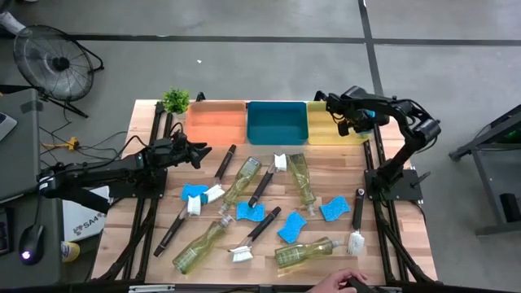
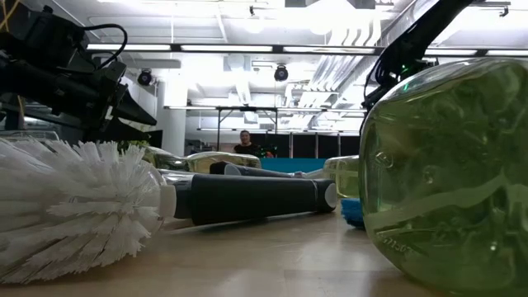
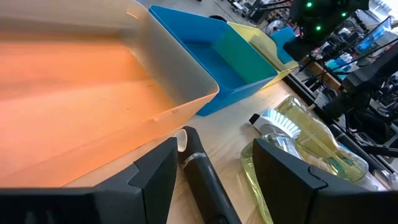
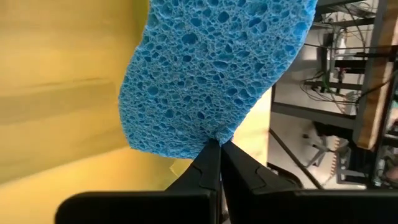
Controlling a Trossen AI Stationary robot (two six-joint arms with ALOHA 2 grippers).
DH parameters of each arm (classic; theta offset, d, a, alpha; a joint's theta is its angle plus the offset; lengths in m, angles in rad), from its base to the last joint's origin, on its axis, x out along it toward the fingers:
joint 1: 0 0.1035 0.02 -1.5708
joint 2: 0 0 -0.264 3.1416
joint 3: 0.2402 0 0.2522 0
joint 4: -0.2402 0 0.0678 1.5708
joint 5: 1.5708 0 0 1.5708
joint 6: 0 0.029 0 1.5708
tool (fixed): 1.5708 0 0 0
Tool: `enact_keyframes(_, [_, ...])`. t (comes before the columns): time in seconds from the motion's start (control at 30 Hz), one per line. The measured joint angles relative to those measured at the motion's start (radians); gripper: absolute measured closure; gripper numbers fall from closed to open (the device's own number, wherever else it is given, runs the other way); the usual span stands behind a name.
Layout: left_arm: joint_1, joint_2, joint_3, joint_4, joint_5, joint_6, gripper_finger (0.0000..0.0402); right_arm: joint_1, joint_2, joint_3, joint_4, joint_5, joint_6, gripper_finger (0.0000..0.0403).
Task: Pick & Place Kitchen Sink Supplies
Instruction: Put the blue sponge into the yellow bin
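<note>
While my right gripper (image 4: 219, 144) hangs over the yellow bin (image 1: 334, 130) at the back of the surface (image 1: 391, 236), it has its fingers pinched tight on the corner of a blue sponge (image 4: 211, 68), which dangles above the bin floor. My left gripper (image 3: 211, 165) sits near the front wall of the orange bin (image 3: 81, 106), fingers parted with nothing between them, a black brush handle (image 3: 205, 180) lying just beneath and ahead of them. Next along is the blue bin (image 1: 277, 122) (between orange and yellow). Across the surface I count 4 bottles of yellow-green liquid (image 1: 302, 177), several brushes (image 1: 356, 221) and 5 loose sponges (image 1: 334, 209), all lying flat. A small green plant (image 1: 175, 100) stands at the back left corner, beside the orange bin
</note>
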Motion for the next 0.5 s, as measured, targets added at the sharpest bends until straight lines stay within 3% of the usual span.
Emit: enact_keyframes(0.5, [0.000,0.000,0.000,0.000,0.000,0.000,0.0197,0.005,0.058,0.000,-0.016,0.006,0.031,0.0403])
